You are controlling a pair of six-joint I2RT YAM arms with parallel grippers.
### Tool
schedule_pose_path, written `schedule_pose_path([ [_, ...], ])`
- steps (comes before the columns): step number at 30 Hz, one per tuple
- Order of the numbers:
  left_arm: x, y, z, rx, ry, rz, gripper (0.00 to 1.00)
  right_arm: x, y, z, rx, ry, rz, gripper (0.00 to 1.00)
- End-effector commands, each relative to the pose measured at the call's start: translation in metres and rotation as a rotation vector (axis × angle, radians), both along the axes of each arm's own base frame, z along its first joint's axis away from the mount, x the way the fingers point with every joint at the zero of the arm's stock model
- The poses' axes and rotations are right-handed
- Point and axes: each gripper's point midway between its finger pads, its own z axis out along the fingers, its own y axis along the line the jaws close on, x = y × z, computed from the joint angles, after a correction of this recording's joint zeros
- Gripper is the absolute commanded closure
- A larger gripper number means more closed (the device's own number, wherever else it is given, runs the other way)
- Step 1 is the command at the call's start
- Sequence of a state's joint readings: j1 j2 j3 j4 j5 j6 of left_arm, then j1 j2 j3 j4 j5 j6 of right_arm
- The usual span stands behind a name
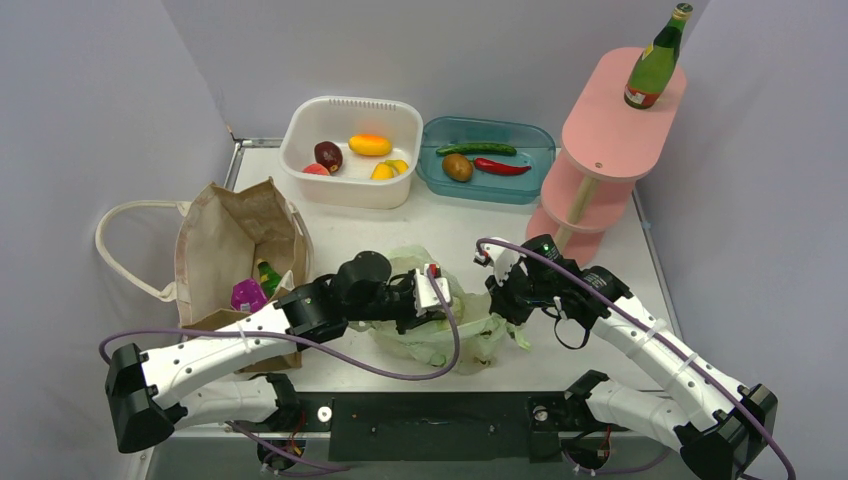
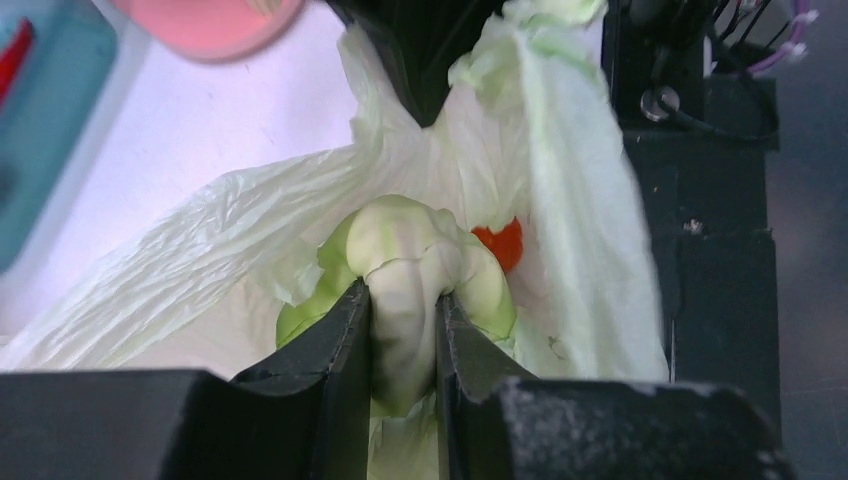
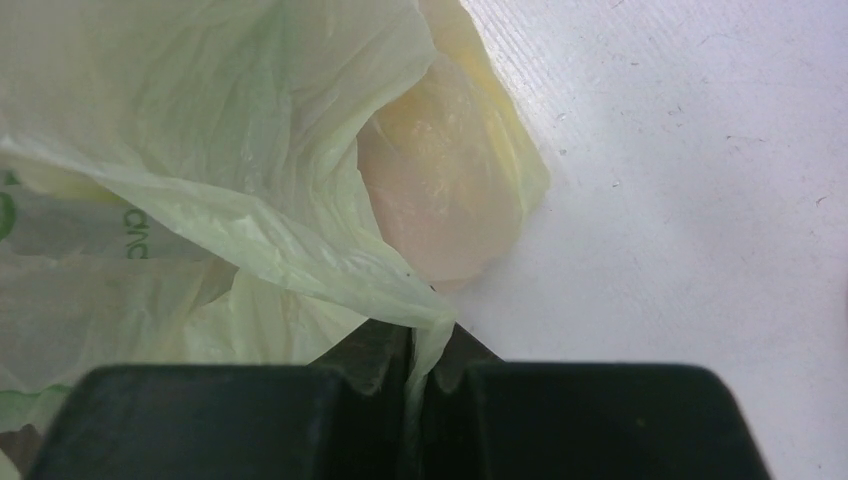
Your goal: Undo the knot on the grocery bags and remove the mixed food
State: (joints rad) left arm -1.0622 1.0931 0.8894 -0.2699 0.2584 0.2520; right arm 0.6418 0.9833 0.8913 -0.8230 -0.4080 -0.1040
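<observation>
Two grippers meet at the plastic bag (image 1: 432,342), which lies crumpled on the white surface (image 1: 450,215). The left gripper (image 2: 404,300) reaches into the bag's mouth from its left side, and its jaws are clamped on the cabbage (image 2: 400,235) — a pale green, lumpy head inside the bag. Just right of the cabbage, also inside the bag, a red-orange fruit (image 2: 498,243) shows against the film. The right gripper (image 3: 425,352) is at the bag's right side. Its jaws are pressed together on a thin fold of the film, and through the film beside that fold shows a yellowish-pink rounded item (image 3: 450,190), too veiled to name. Left of the plastic bag — the left arm hides whether they touch — sits the paper bag (image 1: 225,235), its mouth open, with a white loop handle (image 1: 118,240) on the side away from the plastic bag. A purple packet (image 1: 247,296) and a small green bottle (image 1: 268,277) lie inside it. Beyond the plastic bag sit a white tub (image 1: 350,192) holding several fruits and, to the right, a teal tray (image 1: 535,165) holding a red chilli (image 1: 502,167). Farther right of the plastic bag rises a pink tiered shelf (image 1: 600,140) with a green glass bottle (image 1: 655,62) upright on its top tier.
</observation>
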Motion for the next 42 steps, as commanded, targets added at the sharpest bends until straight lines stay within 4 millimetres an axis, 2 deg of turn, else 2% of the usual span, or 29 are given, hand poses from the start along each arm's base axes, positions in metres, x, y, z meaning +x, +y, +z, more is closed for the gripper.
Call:
schedule_pose_path([
  [1, -0.003, -0.017, 0.084, -0.259, -0.136, -0.083, 1.00, 0.007, 0.004, 0.008, 0.028, -0.044, -0.006, 1.00],
  [5, -0.002, -0.017, 0.102, -0.292, -0.160, -0.083, 1.00, 0.009, 0.002, 0.008, 0.021, -0.053, -0.012, 1.00],
  [8, 0.002, -0.010, 0.110, -0.316, -0.217, -0.062, 1.00, 0.012, -0.002, 0.006, 0.001, -0.068, -0.023, 1.00],
  [10, 0.004, -0.005, 0.111, -0.330, -0.275, -0.057, 1.00, 0.012, -0.003, 0.005, -0.004, -0.071, -0.026, 1.00],
  [11, 0.005, -0.002, 0.124, -0.364, -0.339, -0.054, 1.00, 0.011, -0.004, 0.003, -0.009, -0.069, -0.028, 1.00],
  [12, 0.003, -0.002, 0.123, -0.371, -0.365, -0.055, 1.00, 0.012, -0.005, 0.003, -0.012, -0.071, -0.032, 1.00],
  [13, 0.007, 0.002, 0.137, -0.408, -0.429, -0.026, 1.00, 0.013, -0.006, 0.002, -0.018, -0.073, -0.036, 1.00],
  [17, 0.009, 0.005, 0.149, -0.439, -0.538, -0.001, 1.00, 0.019, -0.011, 0.001, -0.048, -0.095, -0.049, 1.00],
  [21, 0.007, 0.008, 0.141, -0.418, -0.574, -0.019, 1.00, 0.024, -0.009, 0.016, -0.030, -0.129, -0.042, 1.00],
  [24, 0.004, 0.010, 0.129, -0.392, -0.608, -0.046, 1.00, 0.029, -0.008, 0.035, -0.002, -0.171, -0.045, 1.00],
  [25, 0.003, 0.012, 0.131, -0.395, -0.643, -0.048, 1.00, 0.029, -0.006, 0.040, 0.010, -0.176, -0.039, 0.92],
  [26, 0.003, 0.012, 0.124, -0.381, -0.654, -0.049, 1.00, 0.029, -0.005, 0.049, 0.026, -0.188, -0.037, 0.84],
  [27, 0.005, 0.014, 0.124, -0.383, -0.661, -0.036, 1.00, 0.026, -0.003, 0.056, 0.048, -0.193, -0.021, 0.69],
  [28, 0.006, 0.014, 0.121, -0.375, -0.658, -0.030, 1.00, 0.024, 0.000, 0.066, 0.076, -0.208, -0.009, 0.63],
  [29, 0.008, 0.014, 0.117, -0.366, -0.652, -0.020, 1.00, 0.022, 0.000, 0.076, 0.102, -0.232, -0.002, 0.52],
  [31, 0.009, 0.015, 0.113, -0.357, -0.653, -0.021, 1.00, 0.016, 0.003, 0.098, 0.159, -0.274, 0.023, 0.42],
  [33, 0.005, 0.015, 0.107, -0.349, -0.667, -0.045, 1.00, 0.007, 0.006, 0.117, 0.213, -0.310, 0.060, 0.34],
  [37, 0.001, 0.015, 0.102, -0.343, -0.683, -0.078, 1.00, -0.007, 0.015, 0.149, 0.297, -0.409, 0.161, 0.29],
  [39, 0.000, 0.015, 0.103, -0.345, -0.692, -0.089, 1.00, -0.014, 0.024, 0.160, 0.323, -0.471, 0.231, 0.29],
  [42, -0.004, 0.014, 0.103, -0.346, -0.712, -0.117, 1.00, -0.020, 0.041, 0.162, 0.310, -0.549, 0.324, 0.28],
])
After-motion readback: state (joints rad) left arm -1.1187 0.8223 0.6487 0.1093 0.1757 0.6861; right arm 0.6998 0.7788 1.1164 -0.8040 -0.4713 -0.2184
